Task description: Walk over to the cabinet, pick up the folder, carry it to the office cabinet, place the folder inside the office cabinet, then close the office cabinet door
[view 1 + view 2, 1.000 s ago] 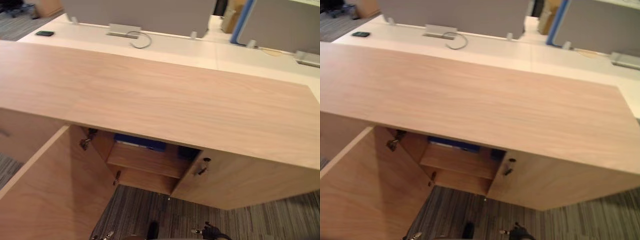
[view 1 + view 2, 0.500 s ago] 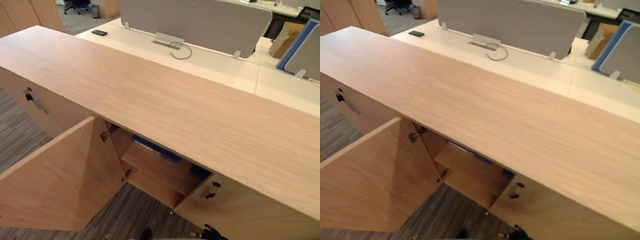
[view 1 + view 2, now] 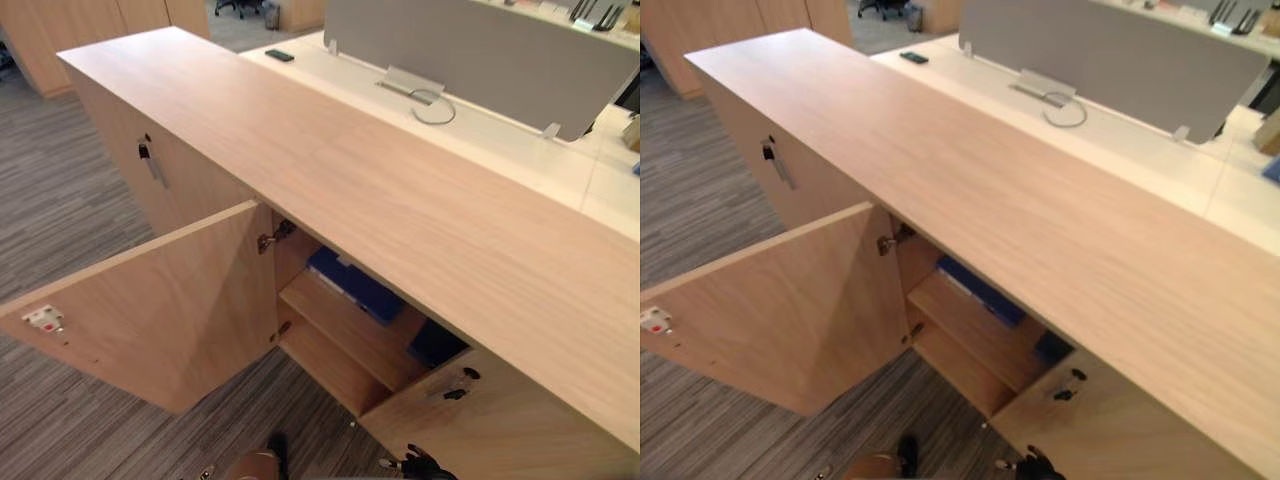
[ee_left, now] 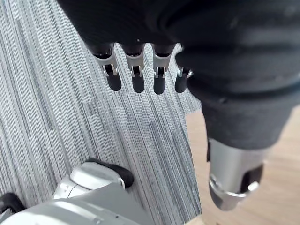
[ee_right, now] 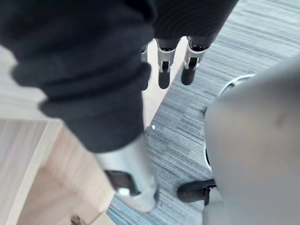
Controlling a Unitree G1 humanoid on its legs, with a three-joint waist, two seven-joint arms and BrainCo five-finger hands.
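A blue folder (image 3: 355,285) lies flat on the upper shelf inside the low wooden office cabinet (image 3: 350,170). The cabinet's left door (image 3: 160,310) is swung wide open toward me. A second dark blue item (image 3: 435,343) sits further right on the same shelf, partly hidden by the cabinet top. My left hand (image 4: 138,80) hangs over the striped carpet with straight fingers, holding nothing. My right hand (image 5: 164,70) also hangs with relaxed fingers, empty, by the cabinet's lower edge.
The right door (image 3: 470,420), with a key in its lock (image 3: 455,385), is closed. A closed door with a handle (image 3: 150,162) is further left. Behind the cabinet a white desk carries a grey partition (image 3: 480,50), a phone (image 3: 279,55) and a cable loop (image 3: 432,105).
The camera has swung, so the cabinet's left end and more of the carpet now show, and the shelf with the folder is more exposed. The things themselves have not moved.
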